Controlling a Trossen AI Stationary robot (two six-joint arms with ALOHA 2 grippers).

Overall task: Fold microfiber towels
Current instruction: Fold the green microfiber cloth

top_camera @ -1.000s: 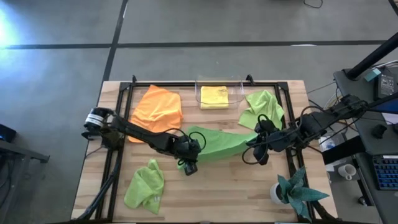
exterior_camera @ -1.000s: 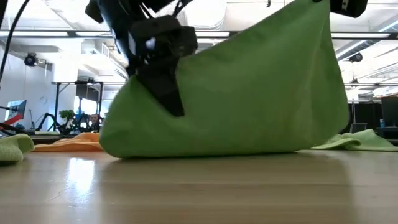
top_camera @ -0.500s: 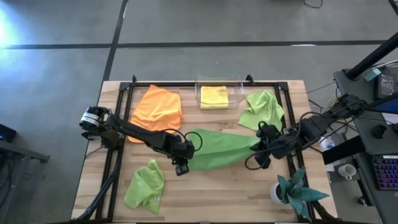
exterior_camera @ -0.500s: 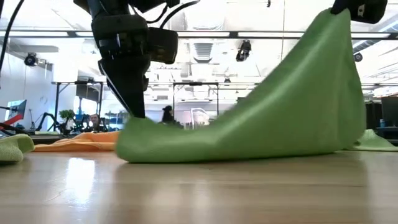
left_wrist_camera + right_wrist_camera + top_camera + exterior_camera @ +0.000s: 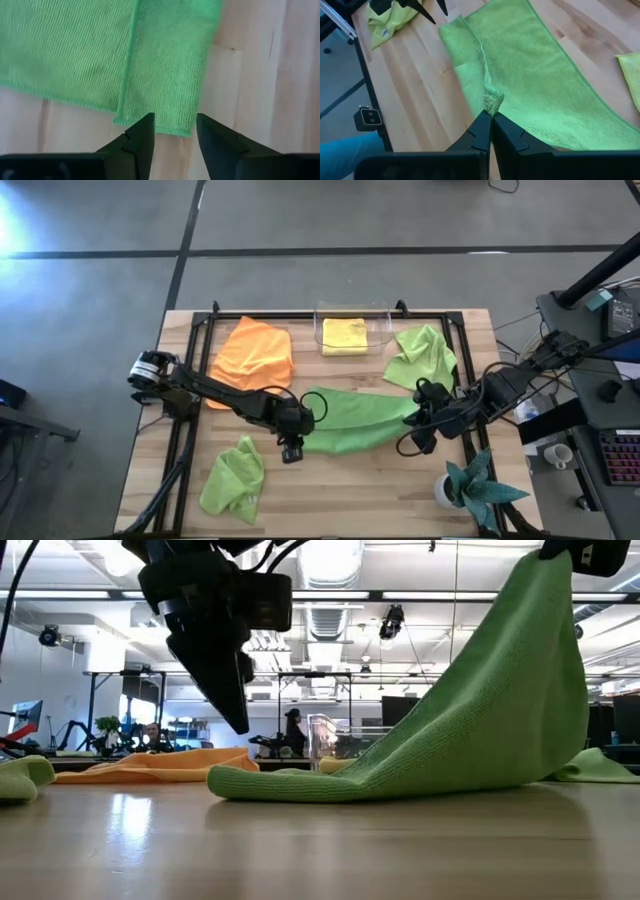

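My right end effector (image 5: 490, 117) is clamped on the green towel (image 5: 355, 418); its free end lies just under my left end effector (image 5: 173, 131), fingers apart

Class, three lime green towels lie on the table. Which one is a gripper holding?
The stretched middle green towel: the right gripper pinches its end and lifts it. The other two lie crumpled and untouched.

Lime green towel (image 5: 352, 418) (finely ribbed), orange towel (image 5: 253, 352), yellow towel (image 5: 345, 335), pale wood table (image 5: 350, 490).
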